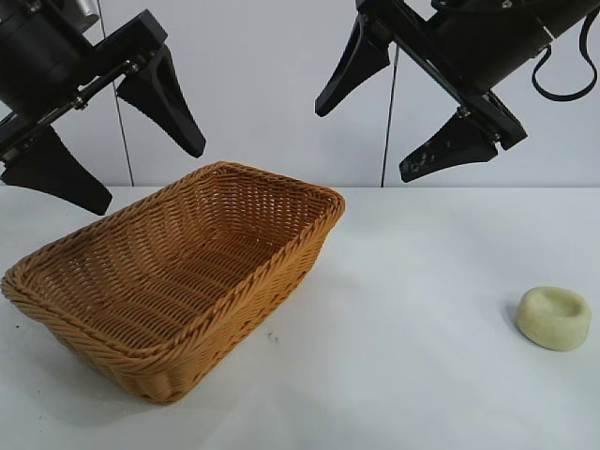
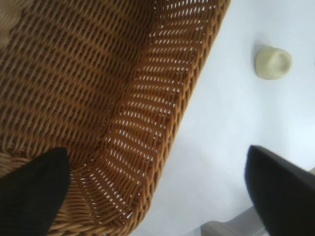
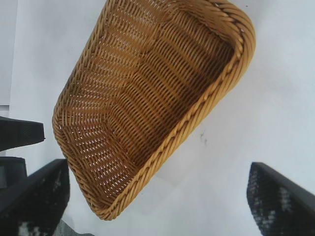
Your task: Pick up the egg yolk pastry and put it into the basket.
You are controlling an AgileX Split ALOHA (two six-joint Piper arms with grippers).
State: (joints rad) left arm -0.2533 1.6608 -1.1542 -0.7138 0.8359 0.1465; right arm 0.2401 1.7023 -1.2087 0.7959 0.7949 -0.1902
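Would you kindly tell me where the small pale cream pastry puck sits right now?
In the exterior view the small pale cream pastry puck lies on the white table at the far right, well apart from the golden-brown woven wicker basket on the left.

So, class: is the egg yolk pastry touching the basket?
Apart. The exterior view shows the egg yolk pastry on the table, with bare tabletop between it and the basket. The left wrist view shows the same gap.

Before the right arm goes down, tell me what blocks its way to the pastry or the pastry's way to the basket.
Nothing visible does. The pastry sits alone on the white table, the open right gripper raised off to one side of it. Bare table separates it from the basket, which holds nothing. The left gripper hangs open over the basket.
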